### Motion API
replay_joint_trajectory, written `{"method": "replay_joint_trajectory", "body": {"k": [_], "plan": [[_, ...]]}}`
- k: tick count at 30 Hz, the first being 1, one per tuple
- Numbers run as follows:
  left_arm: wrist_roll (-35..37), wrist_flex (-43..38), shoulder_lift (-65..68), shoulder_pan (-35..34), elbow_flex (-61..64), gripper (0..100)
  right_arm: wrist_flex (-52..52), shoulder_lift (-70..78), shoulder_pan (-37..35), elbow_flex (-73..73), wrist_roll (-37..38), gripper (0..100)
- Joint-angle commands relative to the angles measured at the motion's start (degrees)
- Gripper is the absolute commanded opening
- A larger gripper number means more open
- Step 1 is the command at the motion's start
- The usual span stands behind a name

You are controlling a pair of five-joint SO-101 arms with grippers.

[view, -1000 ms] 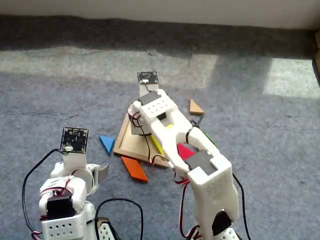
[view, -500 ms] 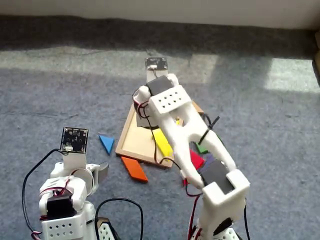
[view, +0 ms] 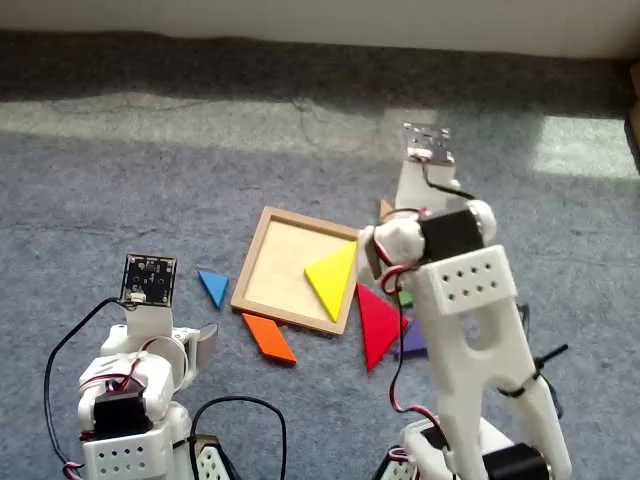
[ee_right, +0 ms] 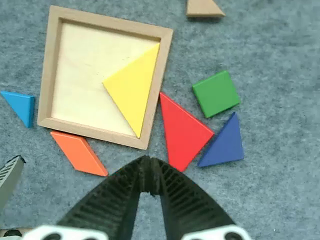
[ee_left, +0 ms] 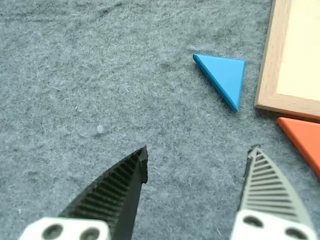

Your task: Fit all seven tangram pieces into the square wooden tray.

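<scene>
— Where do we find the square wooden tray [view: 250,258]?

— We see it lying flat on the grey carpet [view: 120,200], out in front of the two arms' bases. One piece lies in it, the yellow triangle [view: 335,280]. Its long side runs along the inside of the rim on the right arm's side.

— And the other pieces?

— We find them all on the carpet around the tray. The red triangle [view: 375,320] lies just beside the outer rim, next to the yellow one. Beyond it we make out the green square [ee_right: 216,93] and the dark blue triangle [ee_right: 225,142]. The blue one is touching the red or nearly so; we cannot tell which. The tan triangle [ee_right: 204,7] lies apart, off the tray's far corner. The orange parallelogram [view: 268,337] lies just beside the near rim. The light blue triangle [view: 213,287] lies just off the rim on the left arm's side.

— What do we say of the fingers?

— The right gripper [ee_right: 149,175] hangs high above the pieces, its fingers pressed together and holding nothing. The left gripper [ee_left: 199,150] sits low over bare carpet, fingers spread wide and holding nothing. We see the light blue triangle ahead of their tips, apart from them. The tray's rim and a corner of the orange parallelogram lie off to one side.
</scene>
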Motion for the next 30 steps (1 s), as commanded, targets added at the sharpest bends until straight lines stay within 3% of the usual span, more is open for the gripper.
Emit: {"method": "replay_joint_trajectory", "body": {"k": [1,6,15,23,26,30], "plan": [[-0.26,0.09,-0.31,-0.57,-4.79,26,-3.91,-12.00,7.34,8.66,6.15,0.6],[-1.67,0.44,-0.13,-0.57,-10.24,13,-12.88,-23.78,17.01,25.98,6.95,0.6],[-9.49,5.63,0.92,-0.04,-22.81,12,-28.97,-35.03,28.18,48.92,7.30,0.6],[-11.16,8.88,24.31,3.38,-36.35,12,-33.80,-36.00,31.08,54.11,7.03,0.6],[-9.76,10.73,32.57,8.57,-40.22,21,-33.80,-36.18,31.08,54.73,7.03,0.6],[0.62,10.64,39.43,15.43,-43.65,34,-33.80,-36.09,31.16,55.08,6.95,0.6]]}}
